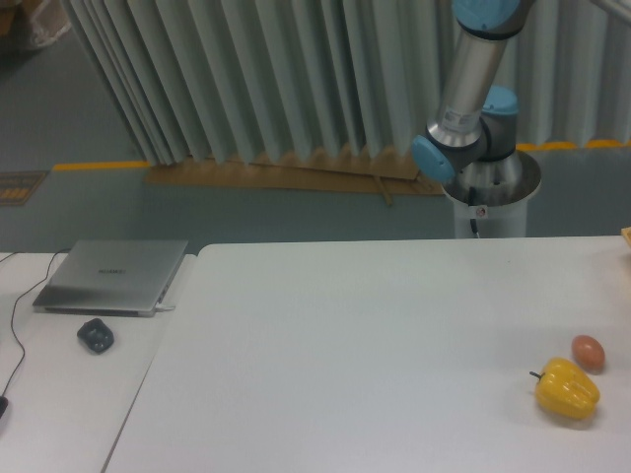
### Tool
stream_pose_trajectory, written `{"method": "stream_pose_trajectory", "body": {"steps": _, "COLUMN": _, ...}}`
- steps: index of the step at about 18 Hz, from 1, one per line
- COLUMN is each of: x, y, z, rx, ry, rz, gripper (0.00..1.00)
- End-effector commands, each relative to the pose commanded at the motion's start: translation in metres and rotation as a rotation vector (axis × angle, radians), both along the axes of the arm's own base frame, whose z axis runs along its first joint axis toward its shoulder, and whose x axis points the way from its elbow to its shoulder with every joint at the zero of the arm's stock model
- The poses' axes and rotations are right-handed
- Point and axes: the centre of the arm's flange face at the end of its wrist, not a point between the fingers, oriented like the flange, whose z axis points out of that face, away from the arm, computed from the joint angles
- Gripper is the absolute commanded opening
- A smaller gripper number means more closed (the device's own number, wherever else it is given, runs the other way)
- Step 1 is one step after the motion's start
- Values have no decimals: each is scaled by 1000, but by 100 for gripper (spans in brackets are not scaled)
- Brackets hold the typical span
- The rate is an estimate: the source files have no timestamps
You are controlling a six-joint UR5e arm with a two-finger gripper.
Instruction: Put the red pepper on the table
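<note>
The red pepper is out of view. The large white table [375, 345] fills the lower right of the camera view. On its right side lie a yellow bell pepper [567, 388] with a dark stem and a small orange-brown egg-like ball [588, 352] just behind it. The arm's base and lower links [471, 118] stand behind the table's far edge and run up out of the frame. The gripper is not in view.
A narrower white desk [59, 394] stands at the left with a closed grey laptop [111, 276], a dark mouse [96, 336] and a cable. A pleated curtain [256, 79] hangs behind.
</note>
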Motion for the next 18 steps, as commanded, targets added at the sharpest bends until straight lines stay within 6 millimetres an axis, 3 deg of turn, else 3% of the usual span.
{"method": "stream_pose_trajectory", "body": {"steps": 3, "x": 0, "y": -1, "z": -15, "rx": -17, "ry": -33, "rz": -100, "gripper": 100}}
{"method": "stream_pose_trajectory", "body": {"steps": 9, "x": 1, "y": -1, "z": -41, "rx": -22, "ry": -83, "rz": -121, "gripper": 100}}
{"method": "stream_pose_trajectory", "body": {"steps": 18, "x": -11, "y": -33, "z": -40, "rx": 152, "ry": -102, "rz": -64, "gripper": 100}}
